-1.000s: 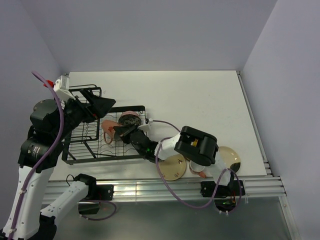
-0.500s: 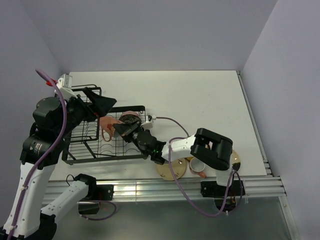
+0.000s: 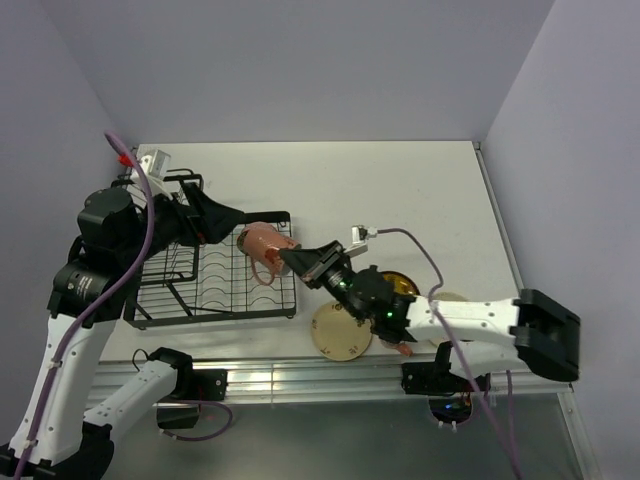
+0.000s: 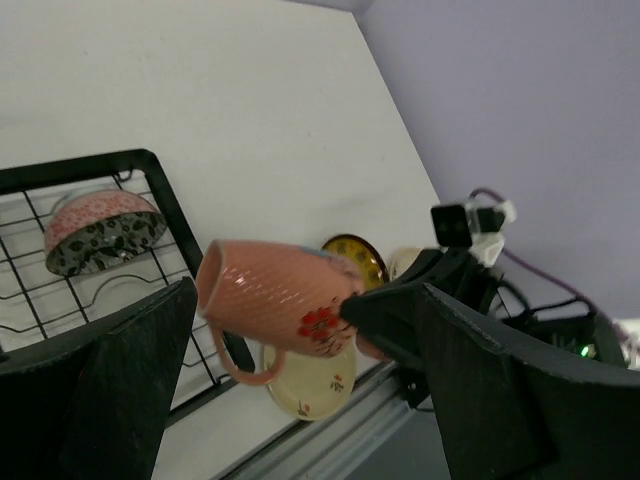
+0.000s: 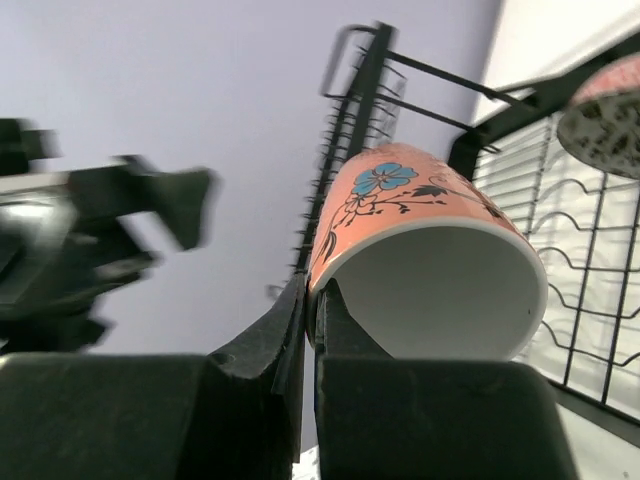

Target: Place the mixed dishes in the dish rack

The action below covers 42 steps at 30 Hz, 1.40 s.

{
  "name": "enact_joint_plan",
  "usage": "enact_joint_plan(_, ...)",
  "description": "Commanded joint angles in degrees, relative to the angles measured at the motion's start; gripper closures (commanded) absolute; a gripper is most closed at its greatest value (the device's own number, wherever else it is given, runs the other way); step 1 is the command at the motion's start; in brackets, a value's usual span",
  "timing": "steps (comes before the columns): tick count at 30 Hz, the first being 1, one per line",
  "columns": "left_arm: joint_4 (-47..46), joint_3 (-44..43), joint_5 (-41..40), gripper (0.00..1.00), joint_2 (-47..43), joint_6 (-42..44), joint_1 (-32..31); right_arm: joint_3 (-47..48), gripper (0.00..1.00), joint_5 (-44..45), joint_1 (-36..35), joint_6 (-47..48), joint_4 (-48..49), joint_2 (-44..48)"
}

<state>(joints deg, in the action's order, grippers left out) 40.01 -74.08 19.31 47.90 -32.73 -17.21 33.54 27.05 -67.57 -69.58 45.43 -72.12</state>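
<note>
The right claw (image 3: 290, 257) was clamped on a pinkish-orange mug's (image 3: 262, 243) rim, above the dish rack's (image 3: 200, 300) edge. The left claw (image 3: 222, 216) stood wide apart, empty.

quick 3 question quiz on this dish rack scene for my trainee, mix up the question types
1. True or false: the left end effector is clamped on the mug.
2. Which dish already sits in the dish rack? A) the dark patterned bowl B) a cream plate C) the mustard-yellow plate
3. Fill in: the right end effector pinches the mug by its ____.

Key
1. False: the left end effector stands open, and the right one holds the mug.
2. A
3. rim, with one finger inside and one outside.
</note>
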Motion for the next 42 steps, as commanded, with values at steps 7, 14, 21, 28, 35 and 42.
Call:
enact_joint_plan(7, -7.83, 6.05, 20.31, 0.01, 1.76, -1.27, 0.16, -5.06, 1.0, -18.06, 11.56, 7.09, -9.03, 23.5)
enact_joint_plan(14, -16.18, 11.49, 26.3, 0.01, 4.13, -15.93, 0.16, -4.45, 1.0, -34.67, 18.35, 7.53, -10.28, 28.79)
enact_joint_plan(21, -19.44, 13.35, 27.8, 0.01, 5.89, -20.26, 0.16, -2.69, 1.0, -42.5, 19.14, 5.6, -7.11, 27.03)
enact_joint_plan(28, -16.19, 14.22, 25.87, 0.01, 6.33, -18.77, 0.07, -0.24, 1.0, -48.04, 19.58, 3.41, -4.3, 24.75)
enact_joint_plan(35, -15.93, 16.78, 26.3, 0.01, 5.28, -17.98, -0.89, 1.61, 1.0, -51.12, 20.37, 1.21, -0.96, 22.02)
enact_joint_plan(42, -20.05, 19.41, 30.42, 0.01, 3.78, -20.18, -2.74, 4.16, 1.0, -53.41, 21.07, -0.91, 2.56, 17.46)
